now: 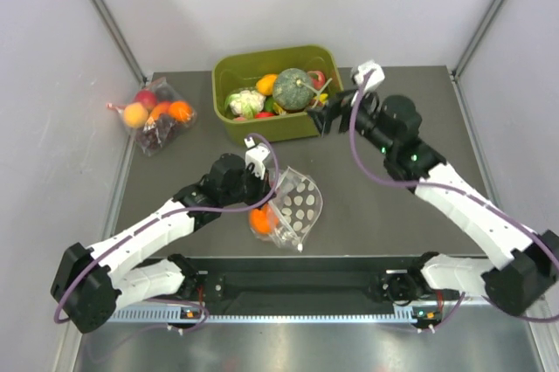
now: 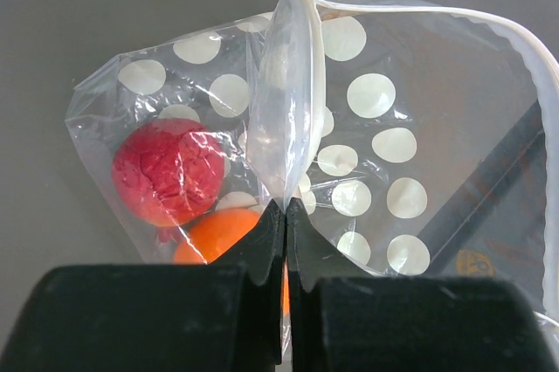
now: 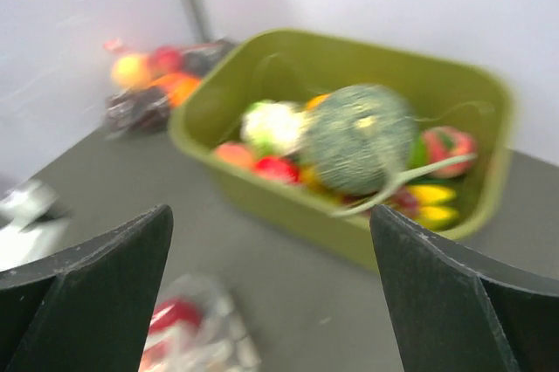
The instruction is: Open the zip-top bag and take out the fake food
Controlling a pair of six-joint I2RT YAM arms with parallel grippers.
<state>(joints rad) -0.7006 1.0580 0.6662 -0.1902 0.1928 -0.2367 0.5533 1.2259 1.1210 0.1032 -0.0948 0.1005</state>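
Spotty bag near the table's front edge.
The left gripper (image 2: 286, 215) pinches the clear zip-top bag (image 2: 376, 119) with white dots; red fruit (image 2: 170, 171) and orange fruit (image 2: 223, 232) are inside. The right gripper (image 1: 327, 116) has its jaws wide apart.

Seen from my remote desk: two arms work the bench (image 1: 349, 223), one left arm (image 1: 148, 234) and one right arm (image 1: 463, 202). I count two clear bags, one dotted zip-top bag (image 1: 295, 206) near the middle and one dotless bag (image 1: 160, 116) at far left. One green tub (image 1: 229, 71) stands far, with one pumpkin (image 1: 293, 89) and one cauliflower (image 1: 245, 102). The dotted bag holds two pieces: one red fruit (image 2: 169, 171), one orange fruit (image 2: 223, 232).
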